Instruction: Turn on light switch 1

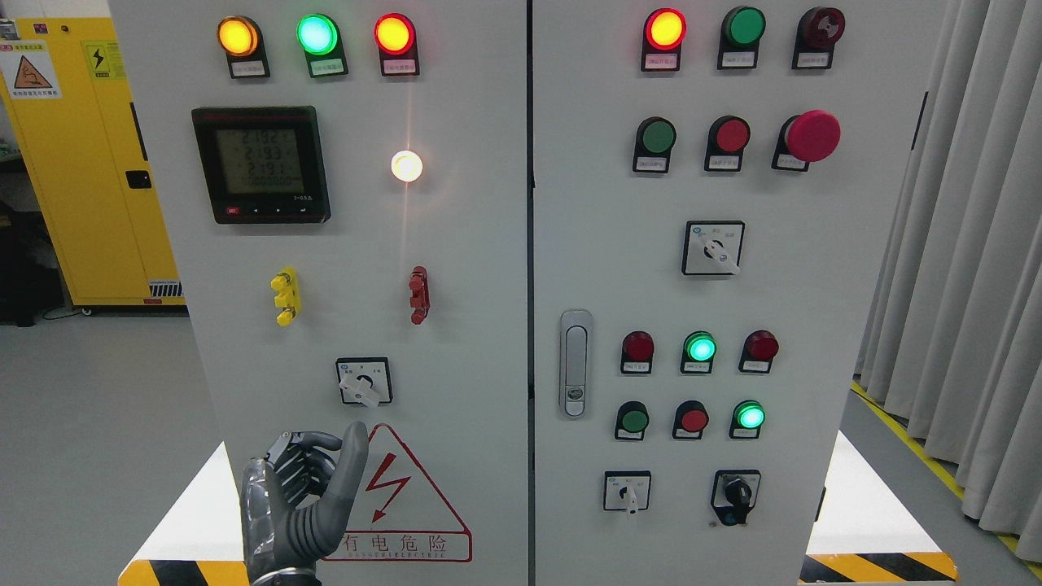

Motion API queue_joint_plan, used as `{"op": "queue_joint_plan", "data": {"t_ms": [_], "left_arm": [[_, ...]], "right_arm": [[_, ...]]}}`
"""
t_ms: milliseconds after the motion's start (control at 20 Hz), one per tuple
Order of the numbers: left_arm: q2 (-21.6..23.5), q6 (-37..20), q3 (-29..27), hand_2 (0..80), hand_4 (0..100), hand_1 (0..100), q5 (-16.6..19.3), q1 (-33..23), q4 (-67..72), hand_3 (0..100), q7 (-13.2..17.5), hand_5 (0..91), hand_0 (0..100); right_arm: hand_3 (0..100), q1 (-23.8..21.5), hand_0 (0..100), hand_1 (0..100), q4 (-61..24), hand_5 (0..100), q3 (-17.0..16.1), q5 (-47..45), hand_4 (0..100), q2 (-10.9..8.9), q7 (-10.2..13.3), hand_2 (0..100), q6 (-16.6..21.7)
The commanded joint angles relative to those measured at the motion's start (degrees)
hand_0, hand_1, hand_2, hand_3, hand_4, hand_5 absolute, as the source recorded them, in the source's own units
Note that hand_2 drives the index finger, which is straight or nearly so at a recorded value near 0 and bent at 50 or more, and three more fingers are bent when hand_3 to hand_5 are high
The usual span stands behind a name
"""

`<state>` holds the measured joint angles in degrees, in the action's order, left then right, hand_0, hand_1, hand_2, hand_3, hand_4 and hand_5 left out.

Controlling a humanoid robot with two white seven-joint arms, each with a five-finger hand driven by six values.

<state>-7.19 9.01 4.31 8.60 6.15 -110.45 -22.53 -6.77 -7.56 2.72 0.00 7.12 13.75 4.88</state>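
Curled fingers (pixel 297 460) on left hand (pixel 293 505), clasping nothing, thumb pointing up; right hand out of view

Largest first: grey cabinet (pixel 488 342) fills the view, two doors split by a centre seam, with curtain (pixel 961 244) at right and yellow locker (pixel 81 163) behind at left. Carries on its left door a row of lit lamps up top, meter (pixel 260 163) below them, then a glowing white lamp (pixel 406 165), then a yellow and a red terminal post

Lower on the same door: warning triangle (pixel 407 496), half covered at its left corner by the hand. Smallest and most relevant: switch (pixel 364 382), a rotary selector in a square black bezel, just above the thumb tip and apart from it. Taken as switch 1 only by closeness to the hand; label too small to read, and three similar selectors sit on the right door

Likely stiff and detented, fixed to the panel, small pale knob pointing down-right. Best pinched across the knob's flat sides between thumb and a fingertip, then twisted; likely slippery plastic, so a firm pinch

Room: bare panel all round the bezel, nothing protruding nearby except the posts well above. Door edge at left near the wrist, so approach straight up and in
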Motion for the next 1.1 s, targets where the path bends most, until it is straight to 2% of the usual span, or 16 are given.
{"op": "queue_joint_plan", "data": {"t_ms": [0,100,200,350,450,600,700,850,950,1050], "left_arm": [[2.8,-7.9,-1.1,58.8,90,46,-4.6,-14.3,3.2,90,0.5,85.3,0],[3.9,-13.4,-2.2,57.3,88,44,-6.3,-18.4,7.6,84,0.5,77.4,0],[5.1,-18.9,-2.3,55.2,86,43,-8.8,-21.6,12.6,81,0.5,74.2,0],[6.3,-25.2,-2.4,50.2,84,42,-11.6,-24.2,22.8,75,0.6,69.3,0],[6.7,-30.1,-2.3,47.7,81,42,-11.7,-24.9,31.6,72,1.2,63.4,0],[6.7,-36.1,-2.3,44.1,72,42,-11.7,-25.0,46.3,62,7.1,50.2,0],[6.7,-38.6,-2.1,34.2,60,41,-11.8,-25.0,55.8,50,9.9,36.1,0],[6.4,-39.2,-1.8,18.6,42,39,-11.8,-25.0,69.2,33,12.9,12.7,0],[6.0,-39.1,-1.8,12.8,36,39,-12.5,-24.3,77.9,27,16.8,4.3,0],[5.6,-38.5,-2.0,8.0,33,39,-13.9,-23.3,85.7,23,21.7,1.1,0]], "right_arm": [[0,0.0,0,50,0.0,0,0.0,-1.7,0,0.0,0.0,4,0.0],[0,0.0,0,50,0.0,0,0.0,-1.7,0,0.0,0.0,4,0.0],[0,0.0,0,50,0.0,0,0.0,-1.7,0,0.0,0.0,4,0.0],[0,0.0,0,50,0.0,0,0.0,-1.7,0,0.0,0.0,4,0.0],[0,0.0,0,50,0.0,0,0.0,-1.7,0,0.0,0.0,4,0.0],[0,0.0,0,50,0.0,0,0.0,-1.7,0,0.0,0.0,4,0.0],[0,0.0,0,50,0.0,0,0.0,-1.7,0,0.0,0.0,4,0.0],[0,0.0,0,50,0.0,0,0.0,-1.7,0,0.0,0.0,4,0.0],[0,0.0,0,50,0.0,0,0.0,-1.7,0,0.0,0.0,4,0.0],[0,0.0,0,50,0.0,0,0.0,-1.7,0,0.0,0.0,4,0.0]]}}
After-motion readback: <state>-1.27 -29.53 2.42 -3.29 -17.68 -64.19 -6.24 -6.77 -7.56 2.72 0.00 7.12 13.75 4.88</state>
